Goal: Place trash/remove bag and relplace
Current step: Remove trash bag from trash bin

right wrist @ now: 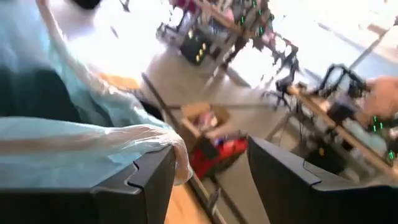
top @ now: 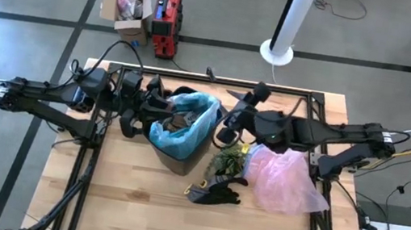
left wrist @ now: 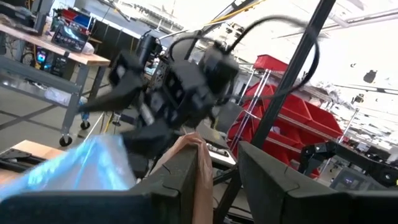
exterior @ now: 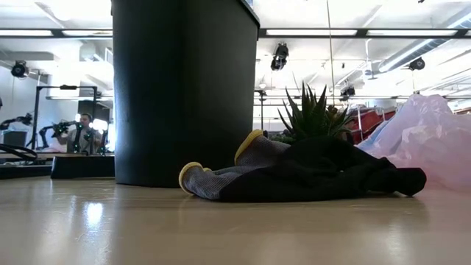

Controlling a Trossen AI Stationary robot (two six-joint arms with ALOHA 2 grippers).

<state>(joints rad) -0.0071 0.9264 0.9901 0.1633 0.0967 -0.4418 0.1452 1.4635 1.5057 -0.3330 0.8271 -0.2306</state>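
Note:
A black bin (top: 185, 161) stands mid-table and fills the left of the low view (exterior: 184, 88). The teal-blue bag (top: 200, 104) lines it, its rim puffed above the bin's top. Crumpled brown paper trash (top: 180, 122) lies inside. My left gripper (top: 133, 123) is nearly closed at the bin's left rim; in its wrist view (left wrist: 217, 163) the bag (left wrist: 74, 171) shows beside one finger. My right gripper (top: 226, 131) is open at the bin's right rim (right wrist: 211, 163). My left gripper has a tan strip (left wrist: 202, 174) lying along the inner side of one finger (left wrist: 177, 183); it is not pinched, and what the strip belongs to I cannot tell. My right gripper has the bag's gathered rim edge (right wrist: 134, 140) draped over the top of one finger (right wrist: 146, 180); the other finger stands apart and the film is not pinched.
A pink plastic bag (top: 285, 180) (exterior: 430, 140) lies right of the bin. A green plant tuft (top: 227, 161) (exterior: 313, 114) and a black-and-yellow glove (top: 215, 190) (exterior: 294, 173) lie near the bin's right front. A cardboard box (top: 128, 1) and a red case (top: 168, 7) sit on the floor beyond the far edge.

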